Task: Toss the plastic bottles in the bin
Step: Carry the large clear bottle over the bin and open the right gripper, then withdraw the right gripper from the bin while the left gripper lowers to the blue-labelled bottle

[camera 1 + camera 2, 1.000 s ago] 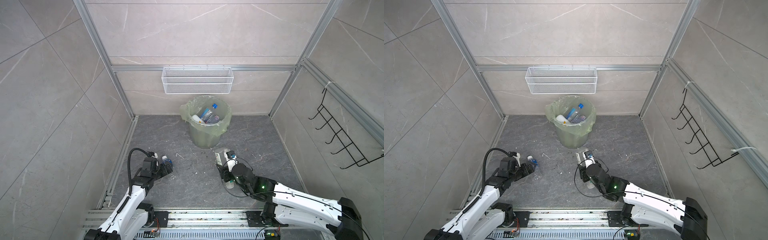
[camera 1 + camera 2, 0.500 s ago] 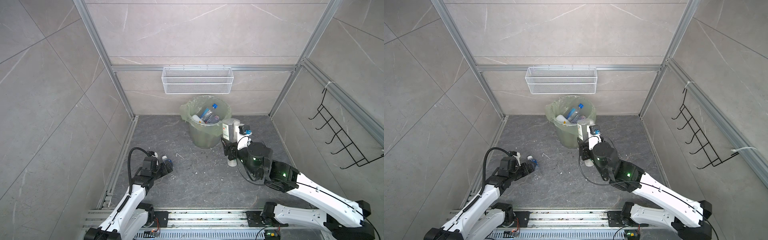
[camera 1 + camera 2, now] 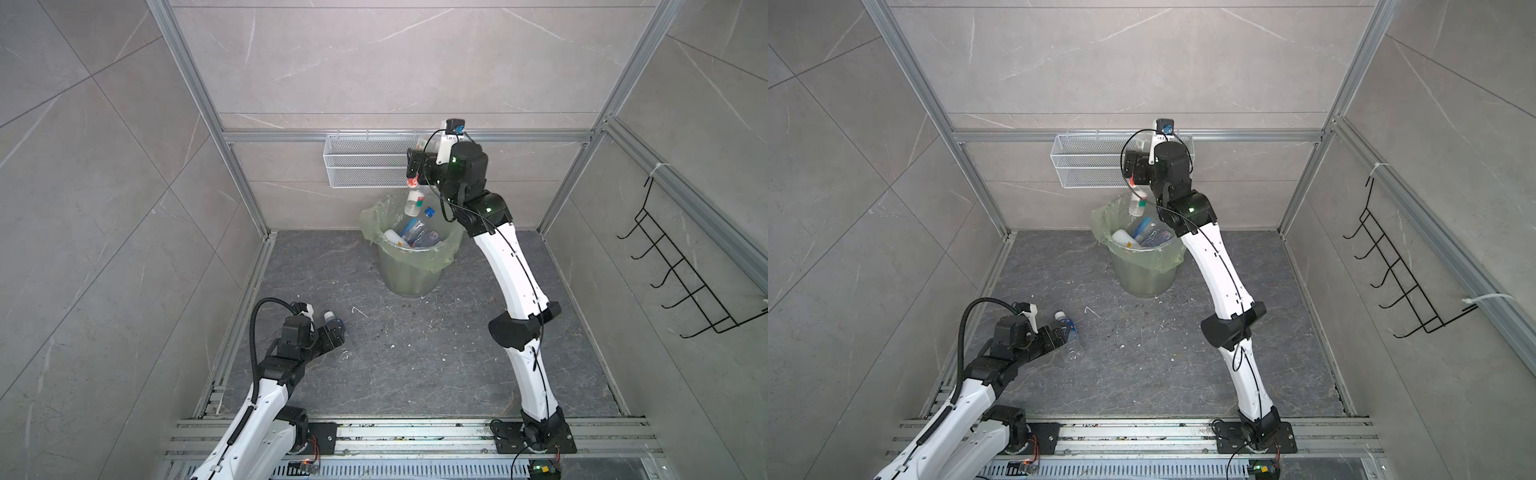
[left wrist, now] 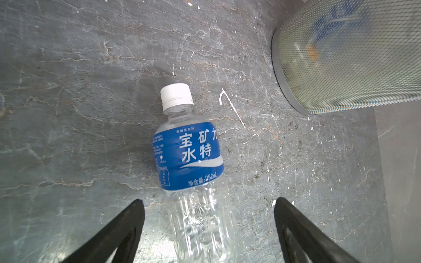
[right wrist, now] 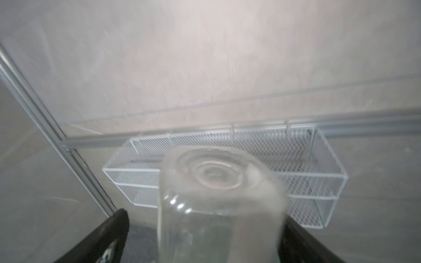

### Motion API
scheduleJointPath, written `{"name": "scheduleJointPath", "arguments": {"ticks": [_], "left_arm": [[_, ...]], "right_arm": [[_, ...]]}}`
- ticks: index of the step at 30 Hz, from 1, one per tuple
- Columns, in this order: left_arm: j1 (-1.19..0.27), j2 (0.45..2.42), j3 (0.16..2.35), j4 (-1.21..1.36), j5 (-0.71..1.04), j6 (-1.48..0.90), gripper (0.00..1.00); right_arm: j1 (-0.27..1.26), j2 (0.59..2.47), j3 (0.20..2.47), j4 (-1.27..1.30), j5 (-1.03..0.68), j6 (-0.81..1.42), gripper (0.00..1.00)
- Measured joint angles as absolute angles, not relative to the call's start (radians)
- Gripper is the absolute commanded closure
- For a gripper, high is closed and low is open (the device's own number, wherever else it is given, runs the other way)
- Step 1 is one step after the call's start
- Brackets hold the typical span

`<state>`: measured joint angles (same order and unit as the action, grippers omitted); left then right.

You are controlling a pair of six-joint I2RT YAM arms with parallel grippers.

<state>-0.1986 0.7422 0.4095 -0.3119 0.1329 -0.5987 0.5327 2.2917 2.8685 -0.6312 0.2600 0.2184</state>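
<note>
In both top views, dark stone floor [image 3: 419,357] [image 3: 1154,365], grey tiled walls [image 3: 374,62] [image 3: 1121,58]; left and right jaws wide

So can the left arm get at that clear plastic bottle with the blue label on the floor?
Probably yes. The left gripper is open, its black fingers standing either side of the clear blue-labelled plastic bottle without touching it, and nothing else lies between them on the grey stone floor.

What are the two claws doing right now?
Left gripper: open, straddling the blue-labelled bottle, not gripping.
Right gripper: open, clear bottle loose between its fingers above the bin.
</note>
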Motion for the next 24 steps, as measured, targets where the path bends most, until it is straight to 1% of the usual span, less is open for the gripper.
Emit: {"name": "scheduleJointPath", "arguments": {"ticks": [1, 4, 6, 9, 18, 24], "left_arm": [[-0.199, 0.727, 0.409, -0.321, 0.133, -0.599, 0.09], [-0.199, 0.695, 0.409, -0.336, 0.130, -0.599, 0.09], [-0.201, 0.695, 0.409, -0.339, 0.128, -0.599, 0.09], [-0.202, 0.715, 0.409, -0.340, 0.120, -0.599, 0.09], [-0.203, 0.805, 0.409, -0.314, 0.107, -0.599, 0.09], [-0.203, 0.818, 0.409, -0.305, 0.106, -0.598, 0.09]], "right_arm": [[0.522, 2.267, 2.764, -0.631, 0.261, 0.233, 0.01], [0.509, 2.105, 2.327, -0.556, 0.249, 0.254, 0.01], [0.513, 2.027, 2.167, -0.543, 0.240, 0.263, 0.01], [0.520, 1.928, 2.065, -0.508, 0.227, 0.270, 0.01], [0.523, 1.546, 1.803, -0.381, 0.220, 0.265, 0.01], [0.523, 1.386, 1.535, -0.347, 0.216, 0.263, 0.01]]}}
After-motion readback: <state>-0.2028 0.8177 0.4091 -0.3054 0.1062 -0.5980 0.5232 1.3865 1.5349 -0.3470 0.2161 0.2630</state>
